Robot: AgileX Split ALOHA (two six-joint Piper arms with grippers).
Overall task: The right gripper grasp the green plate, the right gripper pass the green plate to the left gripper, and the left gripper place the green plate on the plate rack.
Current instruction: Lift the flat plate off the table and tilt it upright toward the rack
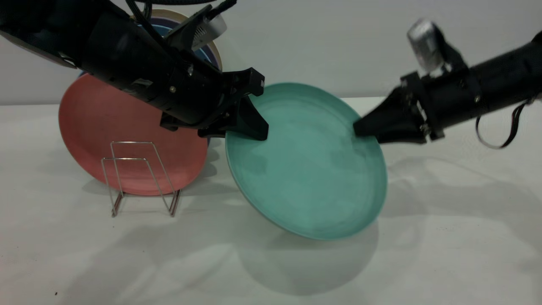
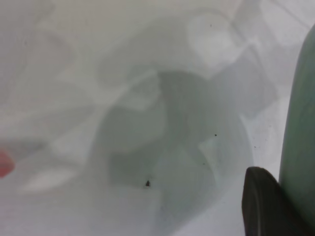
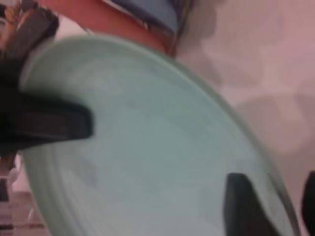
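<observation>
**Green plate gripped by the left tool**

The green plate [image 1: 307, 165] hangs tilted above the bench [image 1: 444, 254], just right of the plate rack [image 1: 142, 178]. The left tool [image 1: 254, 127] clamps its upper-left rim; the right tool [image 1: 360, 127] is letting go of its right rim.

A plain teal-green plate [image 1: 309, 169], a salmon-pink plate [image 1: 110, 127], a silvery wire rack [image 1: 139, 178], black arms.

Lab test bench, not a home kitchen.
My arms work over a bare white table [image 1: 444, 237] against a plain white wall [image 1: 338, 42].
</observation>
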